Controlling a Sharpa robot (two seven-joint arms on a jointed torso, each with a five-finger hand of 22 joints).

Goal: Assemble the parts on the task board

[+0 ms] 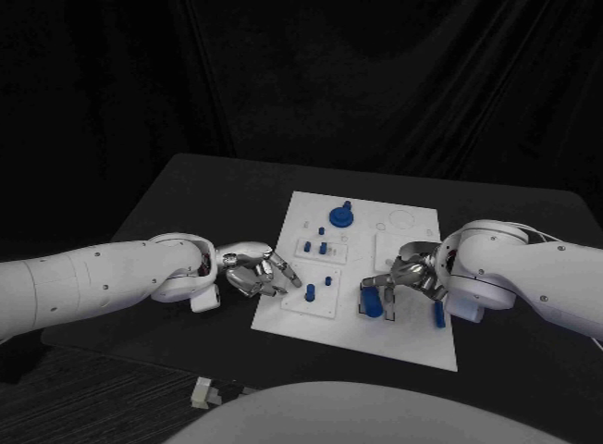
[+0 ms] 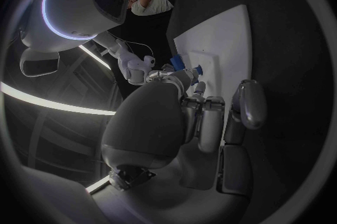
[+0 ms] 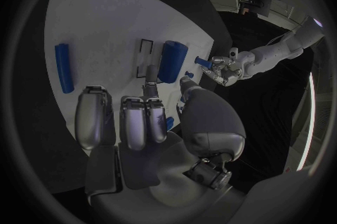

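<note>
The white task board lies mid-table. My left hand reaches in at its left edge, and its fingertips hover near a small blue peg standing on a raised white sub-plate. From the right wrist view that peg stands just beyond the left hand's fingertips. My right hand hovers over the board's right part, fingers pointing down and holding nothing. Just beyond its fingertips a blue block rests. A blue bar lies on the board beside that hand.
A round blue knob stands near the board's far edge. Two short blue pegs and another stand left of centre. The black table runs to its near left edge close to my left forearm.
</note>
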